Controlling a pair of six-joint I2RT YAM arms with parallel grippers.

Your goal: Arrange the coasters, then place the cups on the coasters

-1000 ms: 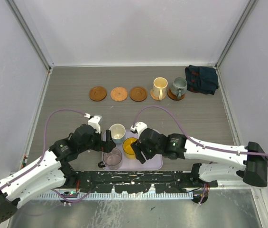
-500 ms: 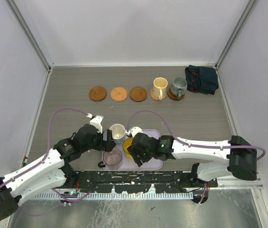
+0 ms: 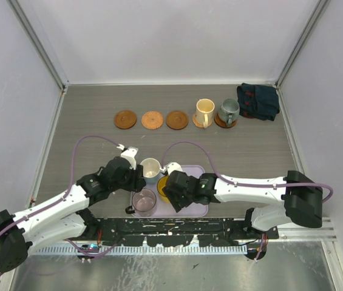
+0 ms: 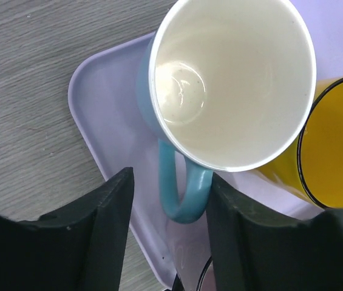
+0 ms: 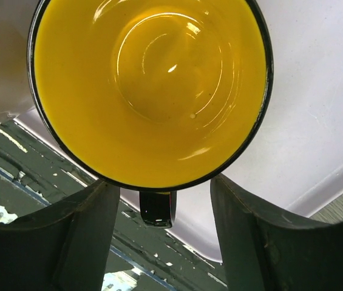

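Three bare brown coasters (image 3: 125,119) (image 3: 152,119) (image 3: 177,119) lie in a row at the back. To their right, a cream-yellow cup (image 3: 204,112) and a grey-green cup (image 3: 227,112) each stand on a coaster. On the lavender tray (image 3: 198,209) stand a light blue cup (image 4: 232,79), an orange-yellow cup (image 5: 150,85) and a translucent purple cup (image 3: 143,202). My left gripper (image 4: 170,182) is open astride the blue cup's handle (image 4: 183,194); the right finger touches it, the left stands apart. My right gripper (image 5: 162,188) is open, straddling the orange-yellow cup's black handle (image 5: 158,209) without touching.
A dark folded cloth (image 3: 258,101) lies in the back right corner. Grey walls close in the table on three sides. The arms' mounting rail (image 3: 171,227) runs just below the tray's near edge.
The left jaws have narrowed around the blue cup's handle. The right gripper has moved lower onto the orange-yellow cup's handle. The cups have not moved.
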